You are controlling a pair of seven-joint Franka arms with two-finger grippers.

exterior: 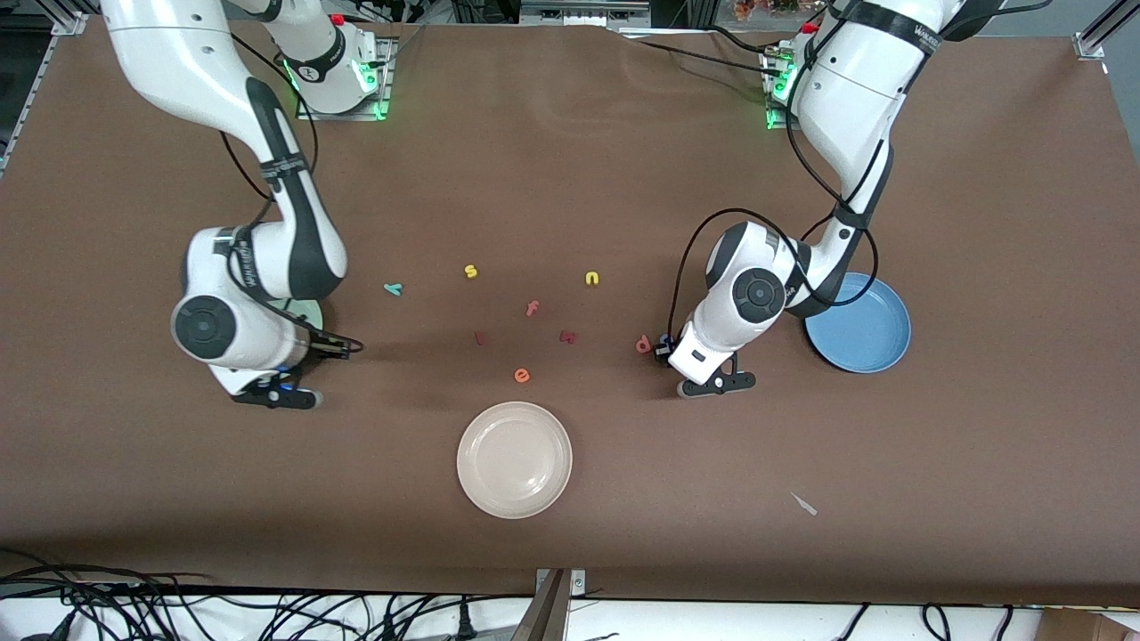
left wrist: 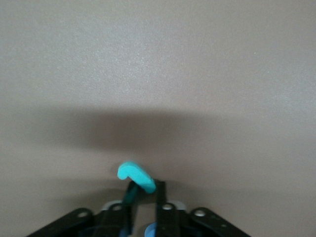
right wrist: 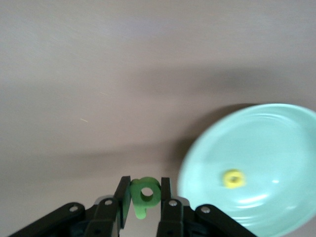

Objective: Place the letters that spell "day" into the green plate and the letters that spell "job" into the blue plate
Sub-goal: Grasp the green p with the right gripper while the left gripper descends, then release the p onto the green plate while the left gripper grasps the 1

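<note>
Green foam "d" [right wrist: 144, 195] clamped in right gripper [right wrist: 144, 197] beside mint plate [right wrist: 256, 163] for dropping — left gripper [left wrist: 144, 195] pinches teal foam "j" [left wrist: 136, 177].

Two white arms with black joint bands and round dark grey caps are seen. Loose black cables are looped alongside them. Black fingers with silver screws are fitted on the left gripper [left wrist: 146, 190] and right gripper [right wrist: 143, 193].

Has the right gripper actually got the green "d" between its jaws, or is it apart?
Touching. The right wrist view shows the right gripper with both jaws pressed against the sides of the green "d", no gap.
</note>
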